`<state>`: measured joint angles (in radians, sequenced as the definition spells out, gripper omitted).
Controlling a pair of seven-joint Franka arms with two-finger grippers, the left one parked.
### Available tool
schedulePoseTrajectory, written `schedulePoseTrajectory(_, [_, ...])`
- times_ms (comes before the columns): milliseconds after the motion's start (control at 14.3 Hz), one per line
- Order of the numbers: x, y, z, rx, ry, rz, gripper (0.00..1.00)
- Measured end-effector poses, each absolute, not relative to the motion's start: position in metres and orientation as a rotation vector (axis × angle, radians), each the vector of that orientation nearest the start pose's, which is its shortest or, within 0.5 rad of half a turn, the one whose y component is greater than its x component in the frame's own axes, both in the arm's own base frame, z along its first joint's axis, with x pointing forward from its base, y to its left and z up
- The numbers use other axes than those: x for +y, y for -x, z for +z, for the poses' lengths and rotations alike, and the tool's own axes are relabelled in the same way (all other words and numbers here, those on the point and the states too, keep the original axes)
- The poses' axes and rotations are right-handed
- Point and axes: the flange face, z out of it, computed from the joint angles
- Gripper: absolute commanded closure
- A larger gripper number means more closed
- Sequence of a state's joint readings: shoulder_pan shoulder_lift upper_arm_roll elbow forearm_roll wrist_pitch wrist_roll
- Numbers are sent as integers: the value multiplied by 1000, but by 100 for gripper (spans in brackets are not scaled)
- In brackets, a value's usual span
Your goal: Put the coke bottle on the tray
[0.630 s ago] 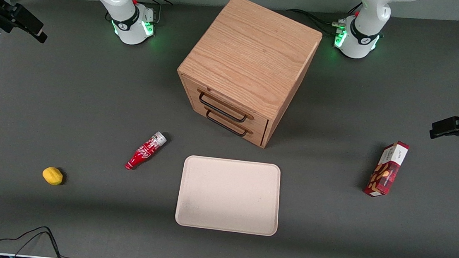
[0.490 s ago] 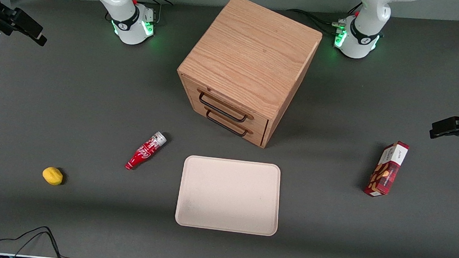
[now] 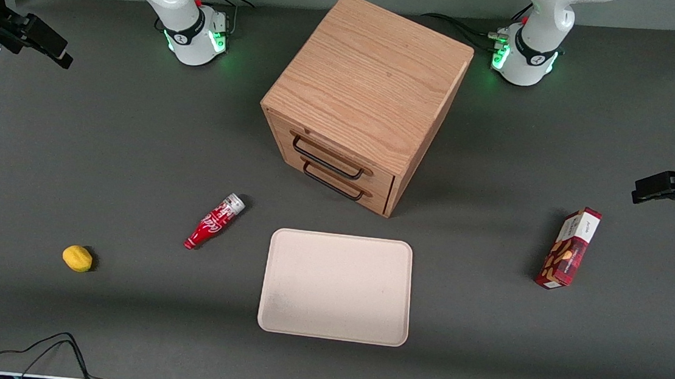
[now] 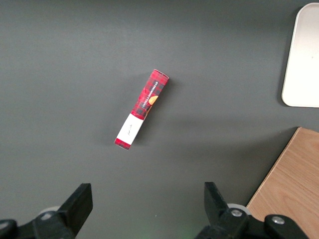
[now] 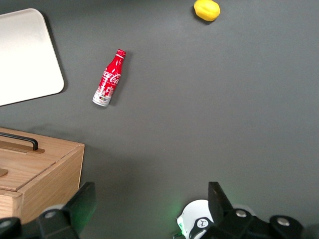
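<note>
The coke bottle is red with white script and lies on its side on the grey table, its cap pointing toward the front camera. It is beside the tray, apart from it, on the working arm's side. The pale beige tray lies flat with nothing on it. My gripper hangs high over the working arm's end of the table, well away from the bottle and farther from the front camera than it. Its fingers are spread wide and hold nothing.
A wooden drawer cabinet with two black handles stands just farther from the camera than the tray. A yellow lemon lies toward the working arm's end. A red snack box lies toward the parked arm's end.
My gripper has stayed in place over the table. The bottle, tray and other things have not moved.
</note>
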<state>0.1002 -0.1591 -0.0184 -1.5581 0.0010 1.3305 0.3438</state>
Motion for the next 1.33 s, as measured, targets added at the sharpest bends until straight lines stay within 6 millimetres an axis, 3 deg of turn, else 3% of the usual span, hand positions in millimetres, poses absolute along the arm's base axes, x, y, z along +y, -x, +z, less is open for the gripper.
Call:
schedulePoseTrajectory(140, [42, -483, 686, 410, 3111, 125, 0])
schedulePoseTrajectory(280, [60, -503, 675, 477, 3065, 152, 0])
schedulePoseTrajectory(420, [93, -534, 652, 582, 3041, 177, 0])
schedulePoseTrajectory(560, [129, -567, 612, 713, 3013, 193, 0])
schedulePoseTrajectory(770, [166, -606, 523, 950, 2970, 310, 0])
schedulePoseTrajectory(980, [179, -635, 410, 1101, 2951, 403, 0])
schedulePoseTrajectory(1190, [179, -642, 314, 1142, 2938, 377, 0])
schedulePoseTrajectory(1330, [176, -633, 270, 1149, 2953, 330, 0])
